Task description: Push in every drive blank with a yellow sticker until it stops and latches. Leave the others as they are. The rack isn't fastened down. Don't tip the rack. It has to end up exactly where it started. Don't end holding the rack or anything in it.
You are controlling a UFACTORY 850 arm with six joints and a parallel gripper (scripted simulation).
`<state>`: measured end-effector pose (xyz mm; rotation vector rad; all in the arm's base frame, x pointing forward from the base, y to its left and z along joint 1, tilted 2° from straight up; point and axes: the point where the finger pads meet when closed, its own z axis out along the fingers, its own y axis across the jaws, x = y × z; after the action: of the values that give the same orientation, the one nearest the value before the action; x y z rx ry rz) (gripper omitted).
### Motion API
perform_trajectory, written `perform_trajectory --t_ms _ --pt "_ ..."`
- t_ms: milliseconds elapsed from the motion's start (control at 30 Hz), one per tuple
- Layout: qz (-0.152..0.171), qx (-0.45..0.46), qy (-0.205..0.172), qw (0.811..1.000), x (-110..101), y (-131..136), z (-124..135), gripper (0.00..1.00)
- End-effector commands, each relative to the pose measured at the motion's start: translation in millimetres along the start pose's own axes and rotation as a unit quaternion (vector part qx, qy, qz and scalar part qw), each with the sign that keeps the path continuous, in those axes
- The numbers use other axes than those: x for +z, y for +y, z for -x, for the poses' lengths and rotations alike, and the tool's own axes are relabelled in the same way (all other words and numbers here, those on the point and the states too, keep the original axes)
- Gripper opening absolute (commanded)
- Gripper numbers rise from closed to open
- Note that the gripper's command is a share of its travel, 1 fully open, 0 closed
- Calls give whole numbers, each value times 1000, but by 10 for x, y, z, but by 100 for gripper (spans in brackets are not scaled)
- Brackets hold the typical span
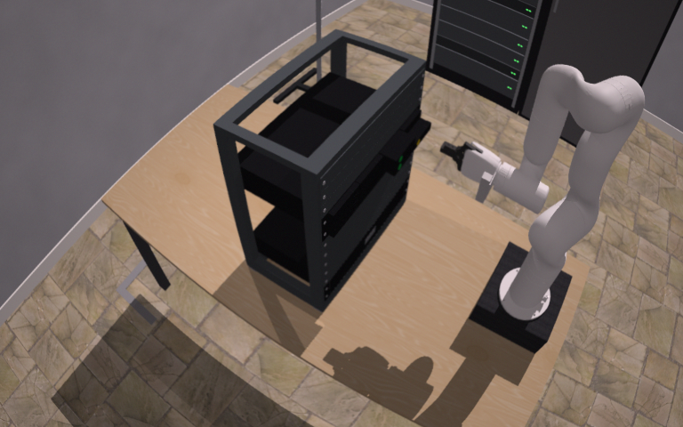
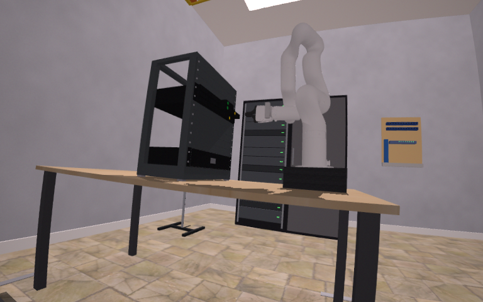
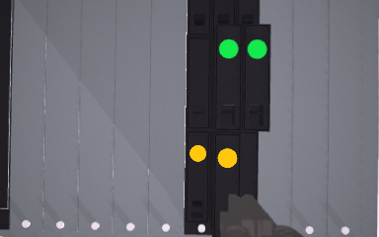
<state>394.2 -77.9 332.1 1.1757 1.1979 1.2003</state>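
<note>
Two yellow-stickered blanks (image 3: 197, 170) (image 3: 227, 173) sit side by side in the bay on the rack (image 1: 369, 109) front, below the two green ones (image 3: 228, 74); from the wrist view we cannot tell whether either yellow one is fully latched. We judge the pushing is partly done at best, so both need checking. Our gripper (image 1: 449, 149) is closed on nothing, apart from the rack, which stands upright on the table (image 1: 428, 261).

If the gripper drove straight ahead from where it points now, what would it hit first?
Most likely a yellow-stickered drive blank on the rack: the shut, empty gripper points at the rack's front across a gap. Which of the two yellow blanks is unclear.
</note>
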Motion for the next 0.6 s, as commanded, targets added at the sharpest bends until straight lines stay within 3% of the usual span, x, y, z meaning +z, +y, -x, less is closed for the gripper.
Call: perform_trajectory --t_ms 0,300,567 --pt "-1 0 0 1000 97 22 1 0" --pt "-1 0 0 1000 491 21 1 0" --pt "-1 0 0 1000 513 20 1 0"
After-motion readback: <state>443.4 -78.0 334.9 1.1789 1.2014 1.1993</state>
